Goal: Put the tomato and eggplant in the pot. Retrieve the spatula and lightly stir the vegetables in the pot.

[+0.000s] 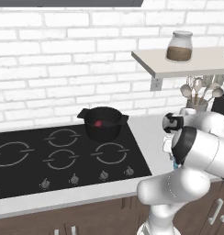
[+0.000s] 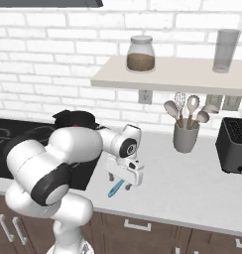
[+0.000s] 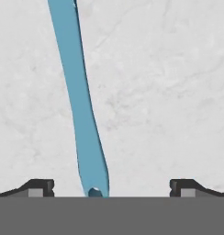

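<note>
Your left base view looks forward and down from behind the arm, over the cooktop (image 1: 63, 153) and pot (image 1: 103, 123). Your right base view faces the same table (image 2: 192, 183) from the other side, sharing the shelf (image 2: 177, 74). Your hand view looks down, close above the spatula (image 3: 77, 101).

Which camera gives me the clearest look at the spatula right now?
The hand view: the spatula lies on the counter, its handle running between the open pincer's tips. The right base view catches a short blue piece below the hand; the left, a sliver.
</note>
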Robot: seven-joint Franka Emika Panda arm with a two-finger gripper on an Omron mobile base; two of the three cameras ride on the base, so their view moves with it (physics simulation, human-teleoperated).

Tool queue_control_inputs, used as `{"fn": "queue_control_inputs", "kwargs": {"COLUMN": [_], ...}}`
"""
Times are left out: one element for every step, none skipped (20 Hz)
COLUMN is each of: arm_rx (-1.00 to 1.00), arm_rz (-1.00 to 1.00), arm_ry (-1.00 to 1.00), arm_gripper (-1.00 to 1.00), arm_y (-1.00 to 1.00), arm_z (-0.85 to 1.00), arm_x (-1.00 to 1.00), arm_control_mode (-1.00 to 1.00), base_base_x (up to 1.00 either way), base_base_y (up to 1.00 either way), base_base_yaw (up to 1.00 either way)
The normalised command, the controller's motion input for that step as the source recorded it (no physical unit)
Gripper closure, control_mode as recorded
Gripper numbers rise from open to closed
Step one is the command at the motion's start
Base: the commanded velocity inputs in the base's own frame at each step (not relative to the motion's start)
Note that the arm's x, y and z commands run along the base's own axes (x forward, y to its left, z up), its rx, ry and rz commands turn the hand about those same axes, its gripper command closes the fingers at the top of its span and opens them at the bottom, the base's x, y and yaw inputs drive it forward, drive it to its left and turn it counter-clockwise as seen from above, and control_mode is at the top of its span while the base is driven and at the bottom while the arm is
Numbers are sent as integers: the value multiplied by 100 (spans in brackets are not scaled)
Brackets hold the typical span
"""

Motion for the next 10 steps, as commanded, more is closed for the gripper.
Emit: {"fn": "queue_control_inputs", "kwargs": {"arm_rx": [0, 0, 0, 0, 0, 0, 0, 0, 0, 0], "arm_rz": [0, 0, 0, 0, 0, 0, 0, 0, 0, 0], "arm_ry": [0, 0, 0, 0, 0, 0, 0, 0, 0, 0], "arm_gripper": [-100, -100, -100, -100, -100, -100, -100, -100, -100, -100], "arm_y": [0, 0, 0, 0, 0, 0, 0, 1, 6, 2], "arm_z": [-31, -35, -36, -31, -30, -30, -31, -29, -29, -29], "arm_x": [-23, -11, 0, 0, 0, 0, 0, 6, 12, 19], "arm_control_mode": [-100, -100, -100, -100, -100, -100, -100, -100, -100, -100], "base_base_x": [0, 0, 0, 0, 0, 0, 0, 0, 0, 0], "base_base_y": [0, 0, 0, 0, 0, 0, 0, 0, 0, 0], "base_base_yaw": [0, 0, 0, 0, 0, 0, 0, 0, 0, 0]}}
